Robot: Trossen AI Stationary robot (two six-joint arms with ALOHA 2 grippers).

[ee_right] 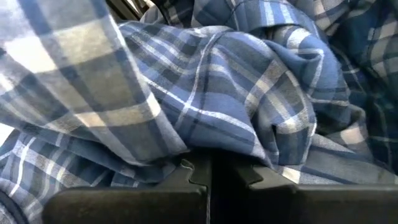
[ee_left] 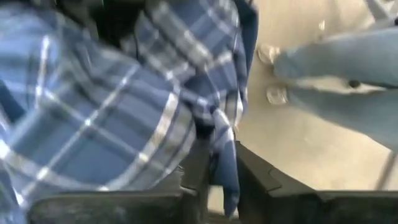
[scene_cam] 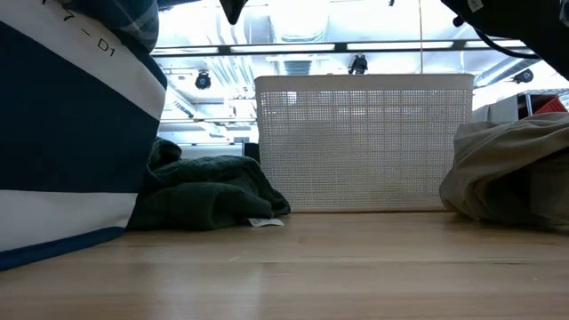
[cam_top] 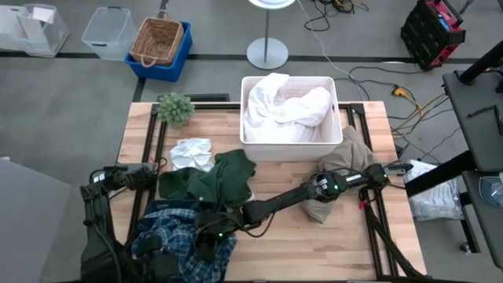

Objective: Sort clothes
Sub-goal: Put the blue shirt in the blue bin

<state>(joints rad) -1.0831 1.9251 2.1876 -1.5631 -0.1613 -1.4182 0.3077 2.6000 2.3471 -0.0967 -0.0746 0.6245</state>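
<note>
The left end effector (ee_left: 211, 180) is hanging over the surface's (cam_top: 346, 244) near left corner, a fold of the blue-and-white plaid shirt (cam_top: 169, 232) lying between its fingers; whether it is gripping, I cannot tell. The right end effector (ee_right: 210, 177) is clenching the same plaid shirt beside it. The dark green garment (cam_top: 216, 174) is lying just beyond both, the white bin (cam_top: 287, 148) farther off.
</note>
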